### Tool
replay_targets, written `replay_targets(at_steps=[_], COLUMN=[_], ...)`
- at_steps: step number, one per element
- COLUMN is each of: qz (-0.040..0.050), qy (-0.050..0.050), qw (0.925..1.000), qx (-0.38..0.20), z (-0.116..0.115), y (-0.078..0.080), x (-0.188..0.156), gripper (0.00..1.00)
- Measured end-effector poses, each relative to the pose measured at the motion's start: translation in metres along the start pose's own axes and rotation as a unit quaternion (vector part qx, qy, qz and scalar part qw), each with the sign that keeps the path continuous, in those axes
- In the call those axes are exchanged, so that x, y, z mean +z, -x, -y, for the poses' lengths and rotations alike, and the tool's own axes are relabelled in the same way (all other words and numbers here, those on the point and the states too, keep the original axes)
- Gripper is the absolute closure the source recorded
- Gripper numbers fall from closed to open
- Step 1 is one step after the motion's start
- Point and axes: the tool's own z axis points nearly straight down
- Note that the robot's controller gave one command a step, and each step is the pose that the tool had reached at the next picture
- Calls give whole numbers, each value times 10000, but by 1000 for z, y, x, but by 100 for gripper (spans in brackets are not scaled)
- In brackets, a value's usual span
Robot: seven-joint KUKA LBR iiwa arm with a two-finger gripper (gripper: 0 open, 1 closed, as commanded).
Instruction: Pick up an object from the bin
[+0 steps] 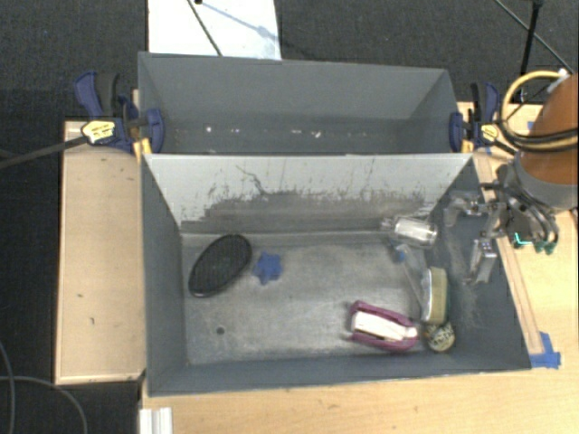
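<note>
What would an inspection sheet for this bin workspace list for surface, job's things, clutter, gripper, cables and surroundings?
Surface: grey metal bin, back wall scuffed.
Job's things: black oval thing at left, small blue piece beside it; pink-and-white thing front right; clear plastic thing, pale long thing and small round thing near the right wall.
Clutter: nothing seen.
Grippers: gripper above the right wall, nearest the pale long thing.
Cables: yellow cable at the wrist; black cable on the floor.
Surroundings: dark carpet; white sheet behind.
</note>
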Motion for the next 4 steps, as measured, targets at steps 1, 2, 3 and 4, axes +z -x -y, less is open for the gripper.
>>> replay_targets(at_steps=[1,2,3,4], qz=[9,178,55,49], qy=[-20,-53,5,-14], qw=[9949,9790,9885,9898], qx=[-1012,-2032,-1511,-1425], z=[-3,-40,-143,-109], y=[-9,-52,-37,-1], x=[129,123,120,129], gripper=[0,0,0,0])
